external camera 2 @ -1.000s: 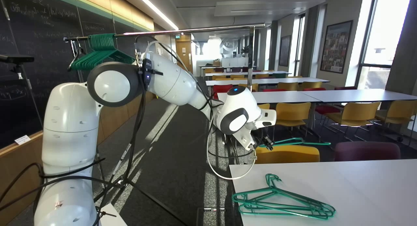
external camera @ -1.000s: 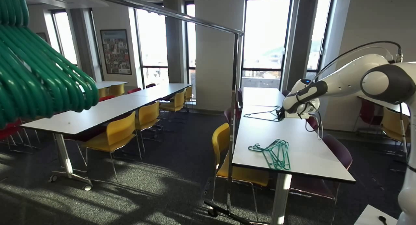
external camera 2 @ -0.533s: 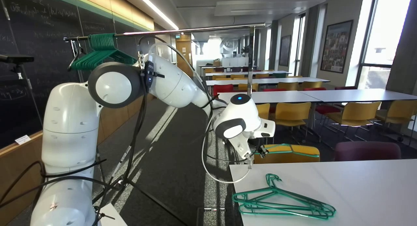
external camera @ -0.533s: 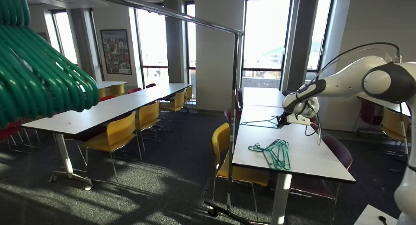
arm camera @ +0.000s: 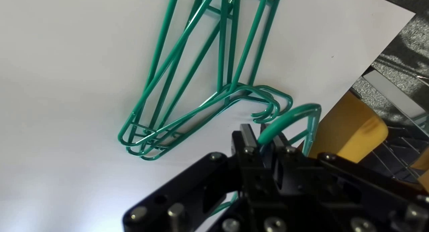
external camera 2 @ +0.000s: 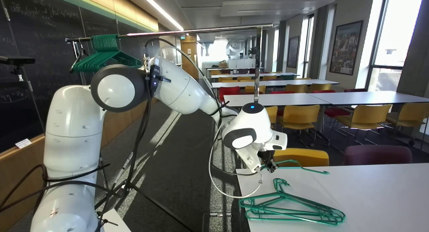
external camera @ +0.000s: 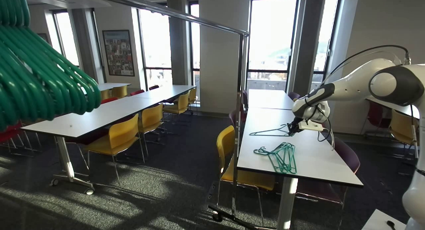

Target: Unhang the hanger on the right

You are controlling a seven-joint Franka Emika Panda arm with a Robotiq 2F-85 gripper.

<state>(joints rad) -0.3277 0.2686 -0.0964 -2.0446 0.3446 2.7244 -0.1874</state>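
Note:
A single thin green hanger (arm camera: 281, 123) is off the rail, with my gripper (arm camera: 257, 130) shut on its tube near a corner in the wrist view. In an exterior view the hanger (external camera: 269, 135) reaches sideways from my gripper (external camera: 291, 130) over the white table. Its hook end shows past the fingers in an exterior view, where the gripper (external camera 2: 272, 167) is low by the table edge and the hanger (external camera 2: 316, 171) is thin and partly hidden. Several more hangers lie in a pile (arm camera: 222, 51) on the tabletop, ahead of the fingers and apart from the held one.
The white table (external camera: 318, 160) carries the pile, also seen in an exterior view as green hangers (external camera 2: 291, 196). A yellow chair (external camera: 225, 143) and the rack's post (external camera: 239, 90) stand along one table side. Many hangers (external camera 2: 104, 59) hang bunched on the metal rail (external camera 2: 201, 31).
My gripper has come down and moved over the table towards the pile, carrying the hanger with it. The pile and the bunch on the rail stay put.

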